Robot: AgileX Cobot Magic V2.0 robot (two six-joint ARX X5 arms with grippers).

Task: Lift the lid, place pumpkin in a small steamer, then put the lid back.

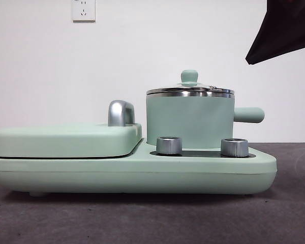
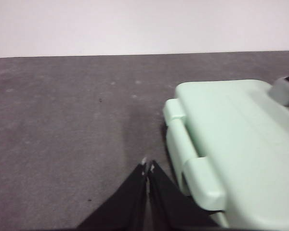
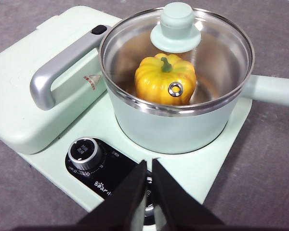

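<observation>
Pumpkin (image 3: 164, 79) inside lidded small steamer (image 3: 178, 127), right end effector (image 3: 149, 166) pressed together, apparently hovering near it

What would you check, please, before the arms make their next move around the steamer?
1. Pumpkin inside the small steamer: ok, seen through the glass.
2. Lid back on the pot: ok, it looks level on the rim in the front view.
3. Right gripper clear of the lid: ok, fingers together, holding nothing.
4. Left gripper clear: ok, fingers together over the table beside the flat cover.
5. Steamer sitting on the base: ok.
</observation>
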